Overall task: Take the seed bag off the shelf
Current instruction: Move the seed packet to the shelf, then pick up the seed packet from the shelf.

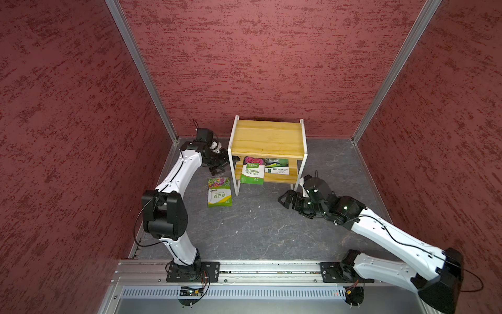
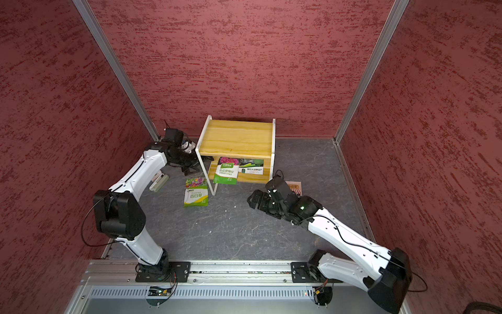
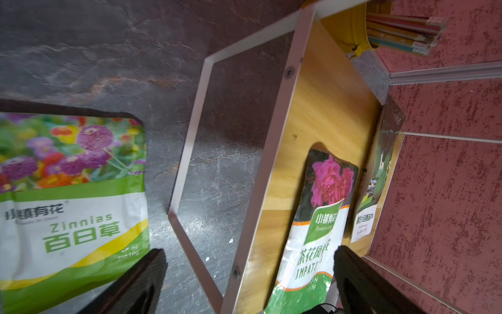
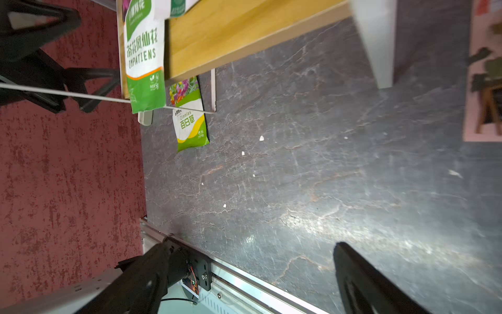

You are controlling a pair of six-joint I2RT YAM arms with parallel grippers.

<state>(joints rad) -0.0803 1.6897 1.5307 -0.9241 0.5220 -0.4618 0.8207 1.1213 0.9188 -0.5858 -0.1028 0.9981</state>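
The shelf [image 1: 267,136] stands near the back wall, its white frame carrying two wooden boards. A green-and-white Impatiens seed bag [image 1: 252,171] lies on the lower board, hanging over its front edge. A darker seed packet [image 1: 277,166] lies beside it. My left gripper [image 1: 220,163] is open at the shelf's left end. In the left wrist view the left gripper [image 3: 250,251] straddles the frame, one finger [image 3: 353,271] over the Impatiens bag [image 3: 317,231]. My right gripper [image 1: 282,200] is open and empty, well above the floor in front of the shelf's right leg.
A Zinnias seed bag [image 1: 219,191] lies flat on the floor just left of the shelf's front leg. A pinkish card [image 2: 294,187] lies behind the right wrist. A small white object [image 2: 159,182] sits by the left arm. Red walls enclose three sides.
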